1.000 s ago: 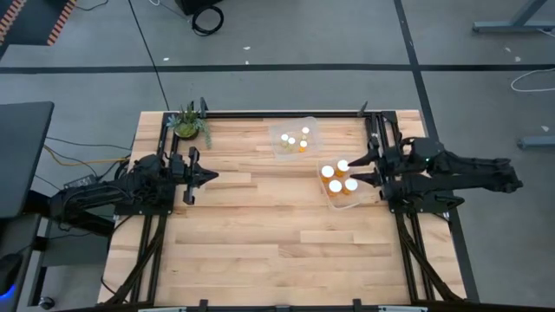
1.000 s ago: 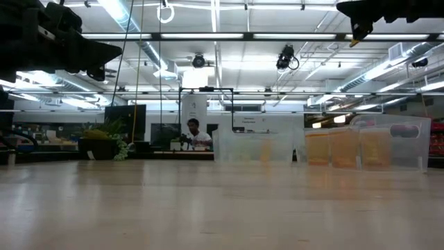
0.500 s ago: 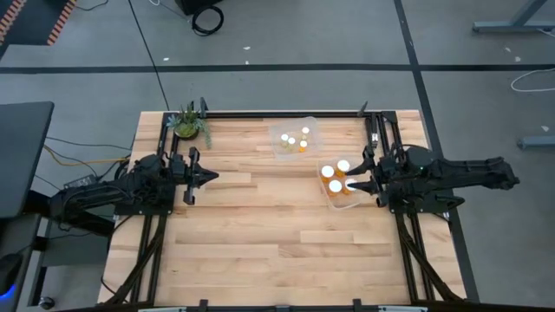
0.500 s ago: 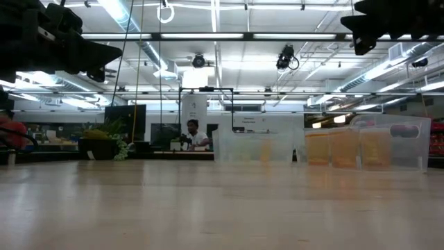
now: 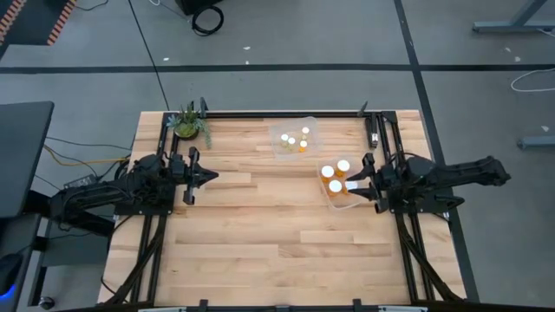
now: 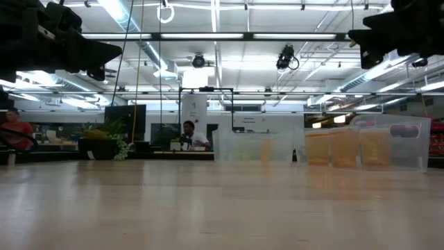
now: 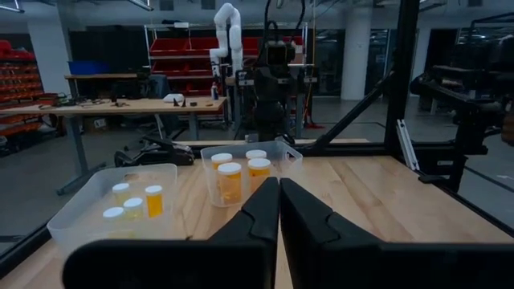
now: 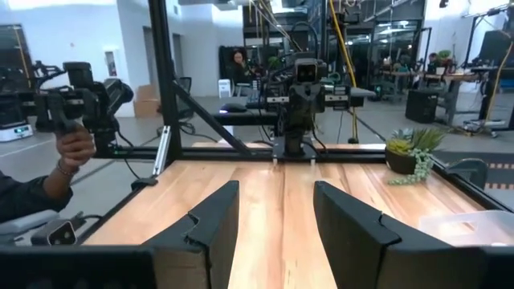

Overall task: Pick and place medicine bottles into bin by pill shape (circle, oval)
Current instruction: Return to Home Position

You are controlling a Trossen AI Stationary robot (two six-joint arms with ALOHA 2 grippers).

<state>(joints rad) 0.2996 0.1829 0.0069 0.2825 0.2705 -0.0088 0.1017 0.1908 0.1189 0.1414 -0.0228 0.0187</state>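
Hovering part open above the clear plastic bin (image 5: 332, 204) of white-capped amber bottles (image 5: 328, 172), our right gripper (image 5: 354, 184) is still lowering; left gripper (image 5: 211, 176) rests clenched.

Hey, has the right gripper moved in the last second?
Yes. In the high view the right gripper has slid further over the right bin, partly hiding a bottle cap that showed before.
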